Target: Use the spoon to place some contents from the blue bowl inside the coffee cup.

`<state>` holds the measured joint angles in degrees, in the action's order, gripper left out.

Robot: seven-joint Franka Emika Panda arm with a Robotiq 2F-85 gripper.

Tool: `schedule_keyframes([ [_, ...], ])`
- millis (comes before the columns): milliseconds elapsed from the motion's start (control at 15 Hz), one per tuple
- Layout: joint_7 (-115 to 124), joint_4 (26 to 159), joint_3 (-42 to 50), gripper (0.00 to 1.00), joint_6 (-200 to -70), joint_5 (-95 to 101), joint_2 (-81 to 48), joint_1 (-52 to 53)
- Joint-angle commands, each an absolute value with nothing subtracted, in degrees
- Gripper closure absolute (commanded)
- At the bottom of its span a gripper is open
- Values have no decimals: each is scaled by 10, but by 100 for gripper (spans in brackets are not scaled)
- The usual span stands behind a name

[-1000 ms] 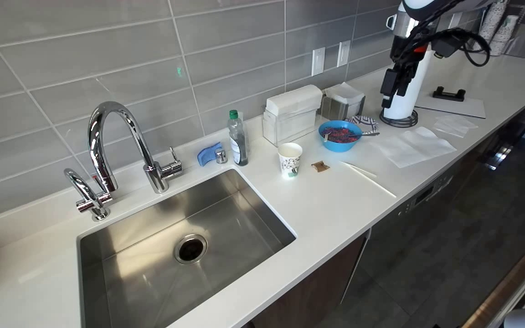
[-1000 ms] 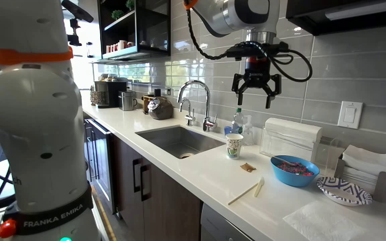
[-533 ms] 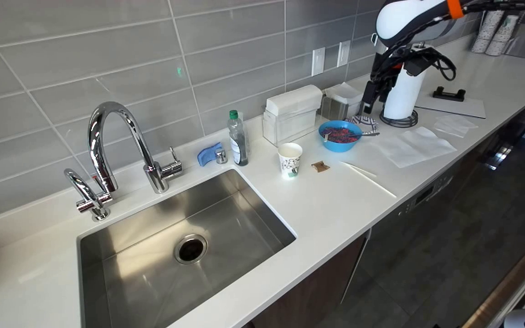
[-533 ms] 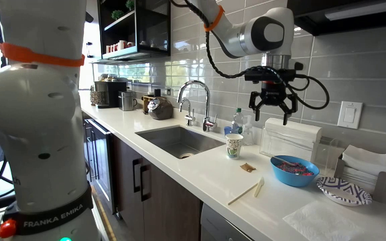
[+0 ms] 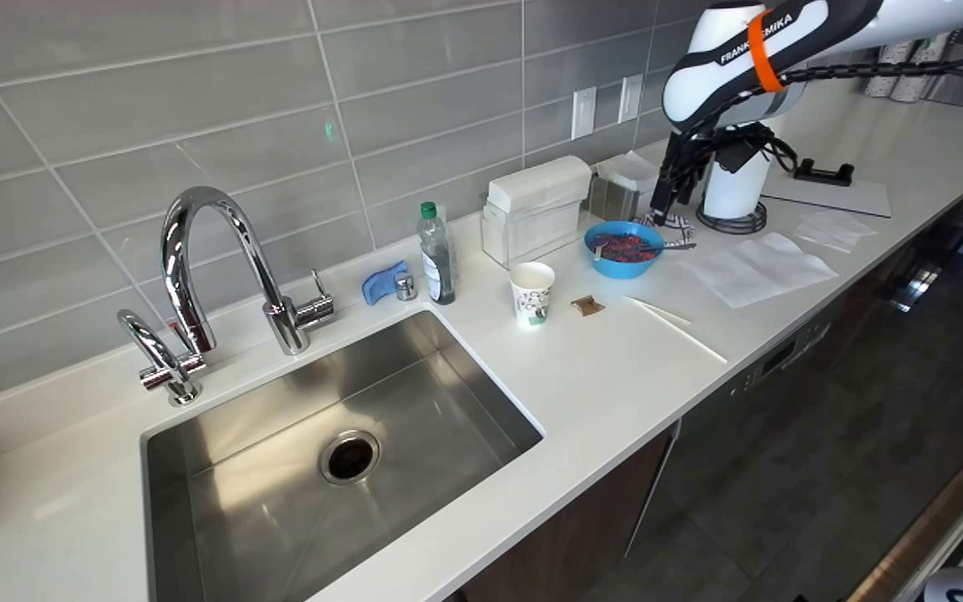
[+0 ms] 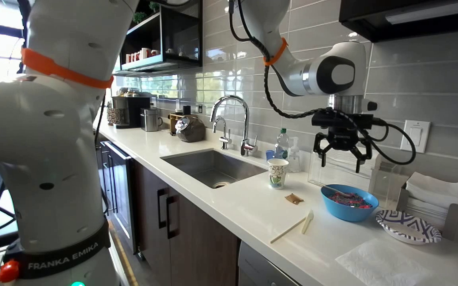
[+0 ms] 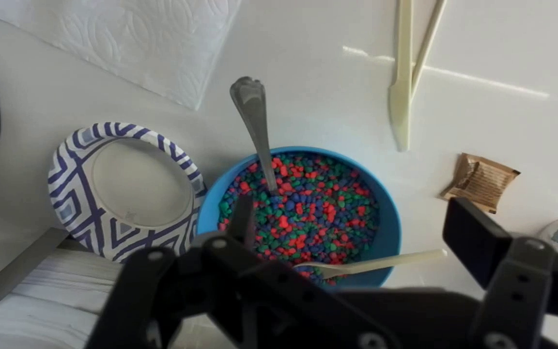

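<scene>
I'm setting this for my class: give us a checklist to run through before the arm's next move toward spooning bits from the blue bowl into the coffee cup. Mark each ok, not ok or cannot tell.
1. Gripper open and holding nothing: ok.
2. Spoon handle exposed: ok; it juts past the rim of the blue bowl.
3. Gripper lined up on that handle: not ok; in the wrist view the handle lies outside its gap.
4. Contents in the bowl: ok; red, green and blue bits.
5. Only one utensil there: not ok; a pale utensil rests in it too.
6. Coffee cup empty: cannot tell; it stands upright.
</scene>
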<state>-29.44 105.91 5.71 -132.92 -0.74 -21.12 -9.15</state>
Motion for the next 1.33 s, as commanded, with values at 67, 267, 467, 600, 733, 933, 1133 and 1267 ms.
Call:
schedule_keyframes([
  [67, -296, 1043, 37, 0, -1329, -10, -232, -113],
  [267, -298, 1034, 34, 0, -1329, -12, -240, -116],
  [467, -313, 1015, 28, 0, -1341, -21, -272, -125],
  [600, -324, 1011, 22, 0, -1358, -27, -290, -135],
  [733, -336, 1004, 12, 0, -1381, -37, -309, -149],
  [933, -372, 992, -13, 0, -1402, -61, -336, -176],
  [1133, -407, 978, -39, 0, -1436, -88, -360, -200],
  [1267, -421, 967, -47, 0, -1448, -91, -372, -207],
])
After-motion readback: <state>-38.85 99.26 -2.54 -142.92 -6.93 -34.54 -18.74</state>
